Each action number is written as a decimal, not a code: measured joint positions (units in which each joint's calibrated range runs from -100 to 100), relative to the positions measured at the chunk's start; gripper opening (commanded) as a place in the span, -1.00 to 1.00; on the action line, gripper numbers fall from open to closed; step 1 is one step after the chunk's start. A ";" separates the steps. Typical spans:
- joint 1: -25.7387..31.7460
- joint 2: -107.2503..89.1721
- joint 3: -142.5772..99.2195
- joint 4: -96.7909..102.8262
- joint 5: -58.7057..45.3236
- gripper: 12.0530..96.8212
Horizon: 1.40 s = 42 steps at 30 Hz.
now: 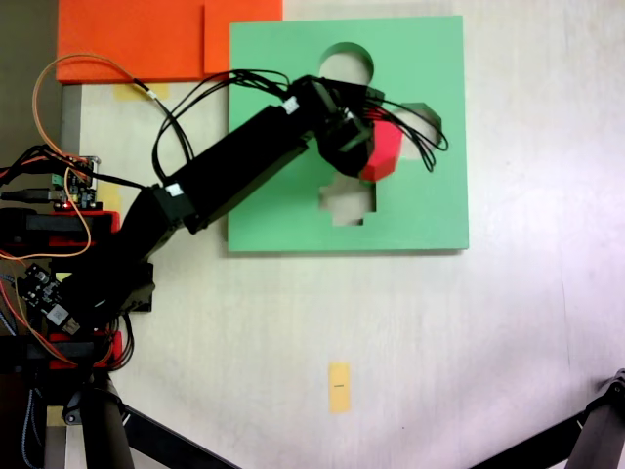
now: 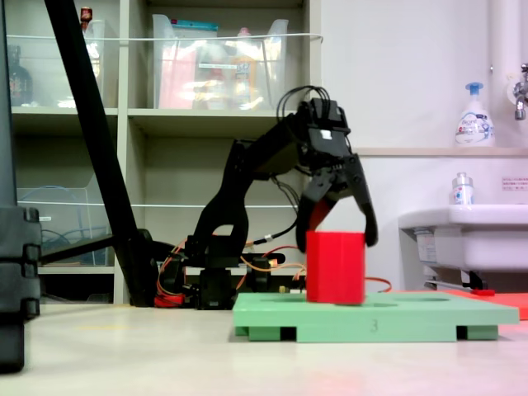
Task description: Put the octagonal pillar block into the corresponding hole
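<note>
On green board (image 2: 375, 318): red block (image 2: 335, 267) upright.

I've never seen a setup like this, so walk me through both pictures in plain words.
The black machine is a small tabletop robot arm; its end effector is the two-fingered claw at the tip. One fixed view looks straight down, the other looks across the table from low at the side. On the table lies a flat green foam board with shaped holes cut through it. The red octagonal block stands upright on the board, and the open claw straddles its top. From the side, the block seems to be resting on the board rather than lifted.
</note>
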 measured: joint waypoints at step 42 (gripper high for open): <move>-0.44 8.62 6.57 15.27 -5.91 -0.37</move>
